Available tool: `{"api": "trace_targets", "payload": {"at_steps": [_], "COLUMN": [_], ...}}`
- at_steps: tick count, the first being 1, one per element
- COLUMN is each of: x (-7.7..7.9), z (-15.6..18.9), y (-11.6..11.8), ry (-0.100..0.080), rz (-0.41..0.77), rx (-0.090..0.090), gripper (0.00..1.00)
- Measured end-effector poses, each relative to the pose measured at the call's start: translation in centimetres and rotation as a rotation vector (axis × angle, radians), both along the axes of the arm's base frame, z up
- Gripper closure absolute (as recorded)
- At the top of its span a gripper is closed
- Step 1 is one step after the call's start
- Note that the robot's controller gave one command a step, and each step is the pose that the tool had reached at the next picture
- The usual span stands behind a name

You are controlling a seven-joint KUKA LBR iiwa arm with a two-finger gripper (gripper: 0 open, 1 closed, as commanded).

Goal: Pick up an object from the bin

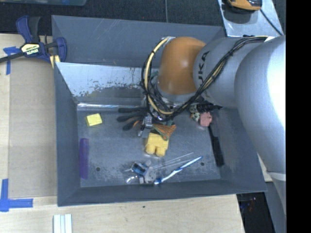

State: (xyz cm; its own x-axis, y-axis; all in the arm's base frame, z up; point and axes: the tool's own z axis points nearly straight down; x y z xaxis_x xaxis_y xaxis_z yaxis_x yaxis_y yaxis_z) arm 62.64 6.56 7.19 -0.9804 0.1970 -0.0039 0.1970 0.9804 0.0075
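Observation:
My gripper (147, 124) sits low in the middle of the bin, mostly covered by the arm's orange dome and cables. Right below it lies a yellow soft lumpy thing (156, 144) with an orange-brown patterned piece (166, 129) at its top; the gripper is at that thing's upper left edge. A black pronged thing (130, 117) lies just left of the gripper. I cannot make out anything held.
A yellow block (94, 119) lies at the left, a purple stick (84, 157) along the left wall. Clear and blue pen-like things (167, 168) are heaped near the front wall. A pink thing (206, 120) and a black bar (215, 149) lie at the right.

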Motion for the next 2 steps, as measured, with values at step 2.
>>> {"api": "trace_targets", "payload": {"at_steps": [2], "x": [-1.80], "z": [0.66], "y": [1.77], "ry": [-0.002], "rz": [0.155], "rx": [-0.004], "gripper": [1.00]}}
